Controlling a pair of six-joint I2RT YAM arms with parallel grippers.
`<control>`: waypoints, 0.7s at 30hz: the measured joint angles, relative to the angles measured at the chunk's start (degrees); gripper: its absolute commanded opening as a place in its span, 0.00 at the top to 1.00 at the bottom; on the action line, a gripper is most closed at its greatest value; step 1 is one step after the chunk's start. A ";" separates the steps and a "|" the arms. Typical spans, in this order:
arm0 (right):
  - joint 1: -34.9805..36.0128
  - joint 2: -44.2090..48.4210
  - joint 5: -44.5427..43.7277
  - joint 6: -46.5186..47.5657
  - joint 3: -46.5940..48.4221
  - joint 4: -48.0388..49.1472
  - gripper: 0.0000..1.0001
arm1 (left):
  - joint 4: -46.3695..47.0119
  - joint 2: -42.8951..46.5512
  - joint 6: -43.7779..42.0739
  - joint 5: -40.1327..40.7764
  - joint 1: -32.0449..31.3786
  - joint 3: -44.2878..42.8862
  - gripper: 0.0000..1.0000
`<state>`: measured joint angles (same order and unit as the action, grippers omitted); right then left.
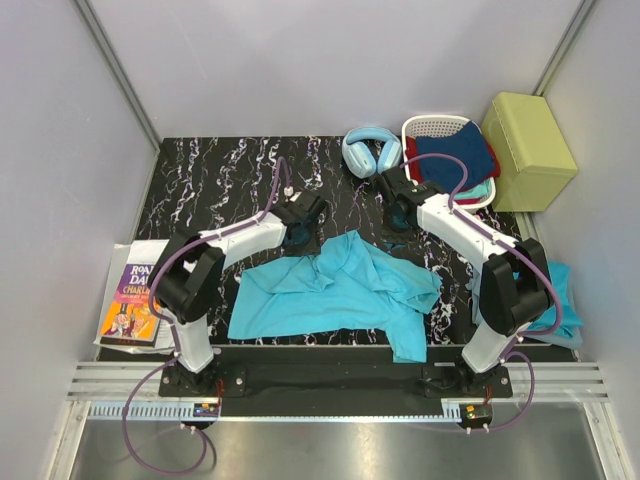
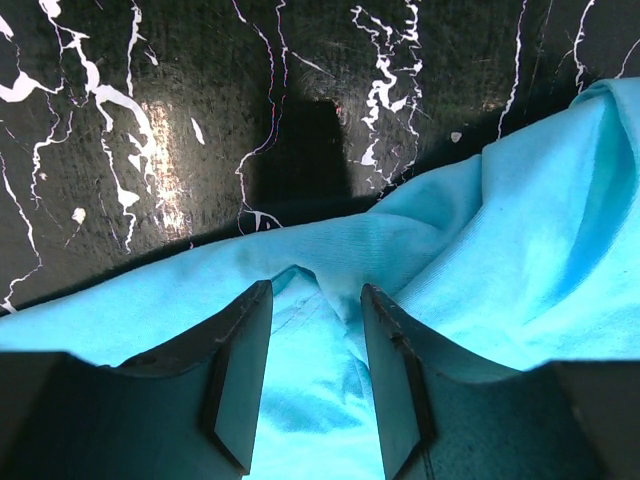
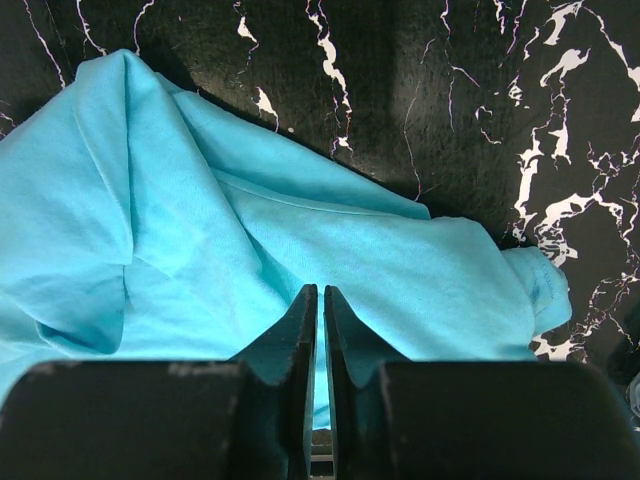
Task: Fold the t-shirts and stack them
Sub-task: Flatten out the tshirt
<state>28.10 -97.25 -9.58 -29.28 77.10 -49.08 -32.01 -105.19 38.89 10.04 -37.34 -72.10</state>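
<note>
One blue shirt (image 1: 335, 290) in mid table (image 1: 220, 180), all crumpled, long way going L to R, near hem close to the front edge. Bumped up in a hump at the far side, btwn both arms. L gripper (image 2: 316, 300) right over that far edge, jaws apart w/ a fold of cloth lying btwn them, not squeezed yet. R gripper (image 3: 320, 300) at the hump's other side, jaws almost shut; can't tell if any cloth is nipped. L is nearer, R higher up. Lots of bare table behind for pulling flat; little room in front. Second shirt (image 1: 565, 300) off to the R by the arm base. Basket (image 1: 425, 125) and headphones (image 1: 370, 150) far R, book (image 1: 135, 300) at L. Prob. spreading first, folding after.
</note>
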 measured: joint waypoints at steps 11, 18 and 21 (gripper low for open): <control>0.00 0.00 0.02 -0.02 -0.33 0.13 0.87 | 0.50 0.37 0.50 0.31 0.00 3.21 0.55; 0.00 0.00 0.02 -0.02 -0.33 0.42 0.87 | -0.42 4.70 1.20 2.38 0.00 4.74 0.57; 0.00 0.00 0.02 -0.02 -0.33 0.42 0.87 | -0.79 4.70 1.70 2.54 0.07 4.74 0.57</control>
<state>28.10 -97.25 -9.56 -29.30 76.77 -48.66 -32.80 -100.49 40.60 12.58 -37.28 -67.35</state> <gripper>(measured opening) 0.131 0.432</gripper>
